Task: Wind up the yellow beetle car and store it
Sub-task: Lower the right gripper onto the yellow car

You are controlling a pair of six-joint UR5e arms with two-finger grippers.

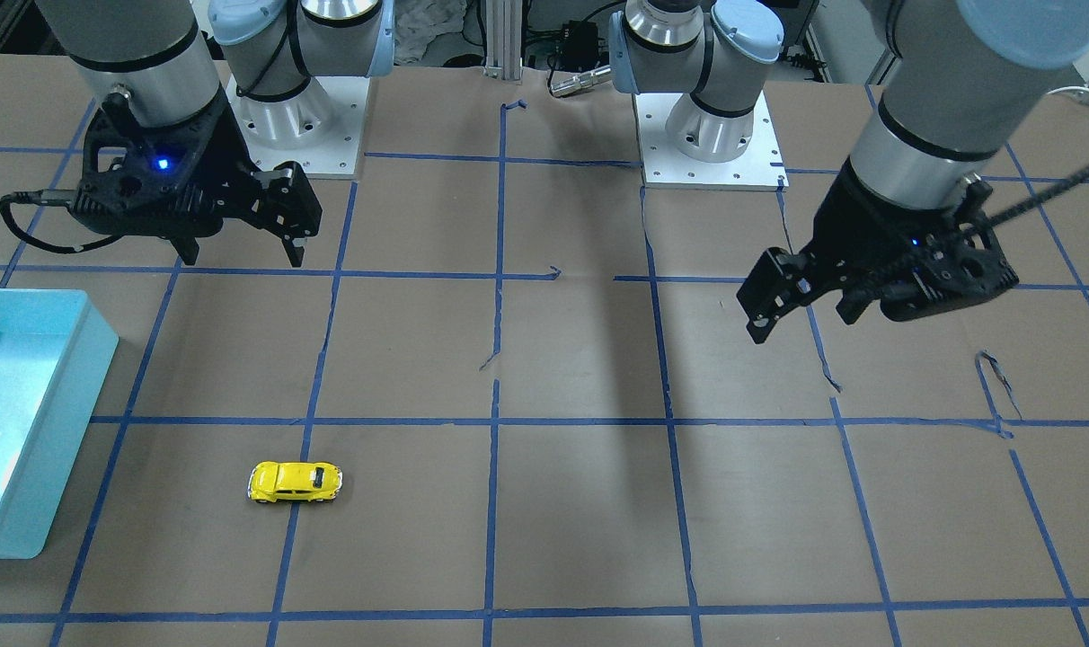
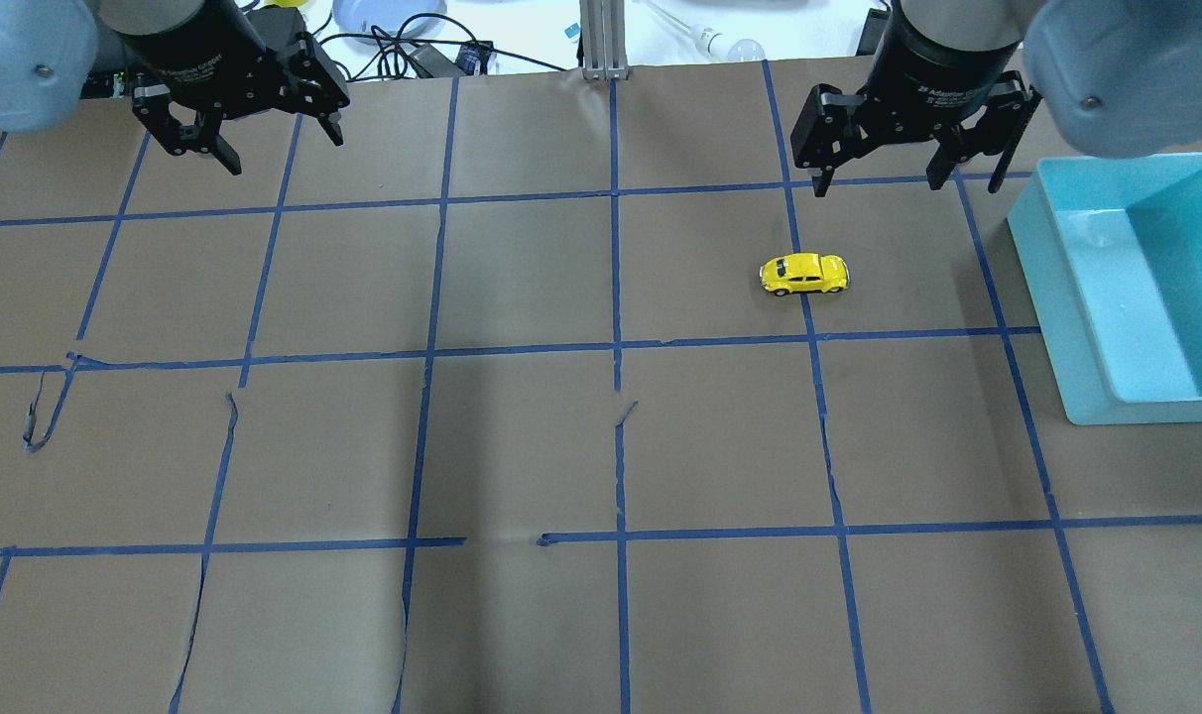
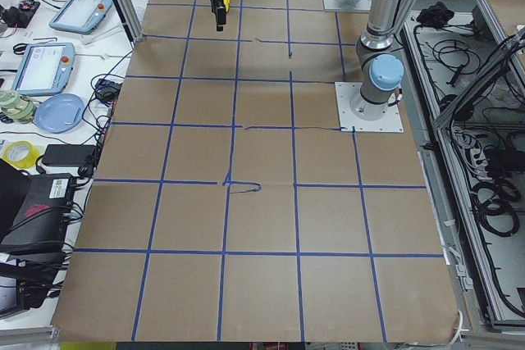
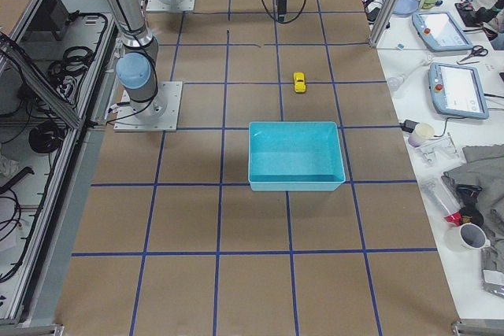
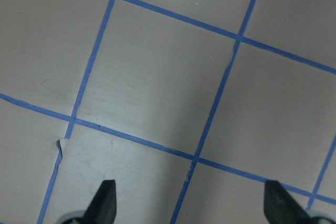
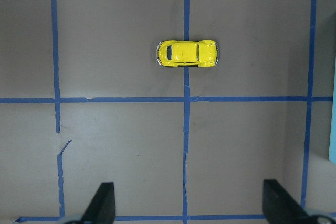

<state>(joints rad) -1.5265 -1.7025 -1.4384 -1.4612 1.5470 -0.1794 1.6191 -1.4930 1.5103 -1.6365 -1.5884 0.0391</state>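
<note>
The yellow beetle car (image 2: 804,275) stands on its wheels on the brown paper table, on a blue tape line. It also shows in the front view (image 1: 295,483), the right side view (image 4: 299,82) and the right wrist view (image 6: 187,54). My right gripper (image 2: 877,186) hangs open and empty above the table, short of the car; its fingertips (image 6: 102,203) frame the bottom of the right wrist view. My left gripper (image 2: 286,154) is open and empty far off on the other side of the table, and its wrist view shows only paper and tape between the fingertips (image 5: 105,198).
A light blue bin (image 2: 1087,327) stands open and empty well in from the table's edge, beside the car; it also shows in the front view (image 1: 68,395) and the right side view (image 4: 295,182). The arm bases (image 1: 711,135) are bolted at the robot's side.
</note>
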